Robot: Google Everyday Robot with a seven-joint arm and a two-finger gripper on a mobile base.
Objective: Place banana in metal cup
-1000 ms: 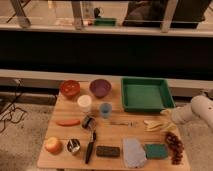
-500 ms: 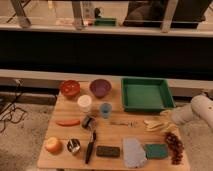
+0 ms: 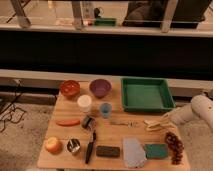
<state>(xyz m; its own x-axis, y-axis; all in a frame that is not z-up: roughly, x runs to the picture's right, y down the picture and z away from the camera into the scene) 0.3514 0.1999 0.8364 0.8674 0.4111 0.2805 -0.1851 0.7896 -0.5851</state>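
A dark wall and a glazed rail fill the upper frame; below them stands a pale wooden worktop [image 3: 116, 136]. One pale yellow curved banana [image 3: 156, 124] with splayed strips lies at centre right. The one gripper [image 3: 170, 120], on a white arm [image 3: 198, 111] coming in from the right edge, sits at the banana's right end; I cannot tell how its jaws stand.

Just above the banana is one green rectangular tray [image 3: 148, 80], and below it one bunch of dark red grapes [image 3: 174, 146]. Along the bottom, going left:
- one green sponge [image 3: 156, 150]
- one grey cloth [image 3: 134, 152]
- one black sponge [image 3: 107, 151]
- one black-handled knife [image 3: 90, 147]
- one shiny metal cup [image 3: 74, 146]
- one red-yellow apple [image 3: 52, 145]

At centre are one blue cup [image 3: 105, 110], one white cup [image 3: 84, 103] and one small dark metallic container [image 3: 89, 122], with one orange carrot [image 3: 67, 122] to their left. One purple bowl [image 3: 100, 88] and one orange bowl [image 3: 70, 88] sit at upper left.
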